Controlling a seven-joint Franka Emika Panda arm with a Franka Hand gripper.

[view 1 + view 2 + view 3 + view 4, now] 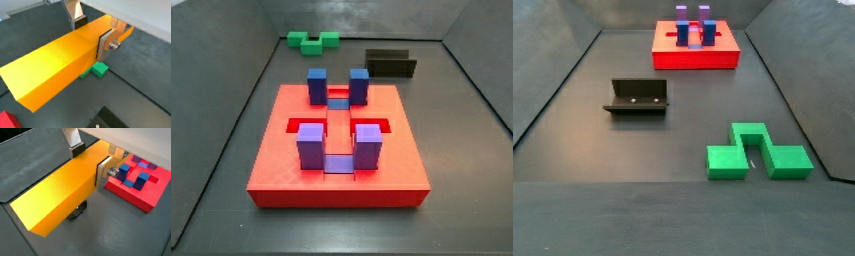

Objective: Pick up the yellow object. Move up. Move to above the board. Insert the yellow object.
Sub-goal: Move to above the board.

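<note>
Claw is clamped on the yellow object: silver finger plates press both long sides near one end, and the rest of the bar sticks out past the fingertips. Same grip in both wrist views. Bar is held off the floor; neither claw nor bar appears in either side view.

Below it, a wrist view shows part of the green block on the dark floor; a wrist view also shows the board off beside the claw, well below.

Counts:
- yellow object: 1
- board: 1, red, with 4 upright blue/purple posts in two pairs
- green block: 1
- fixture: 1, between board and green block
</note>
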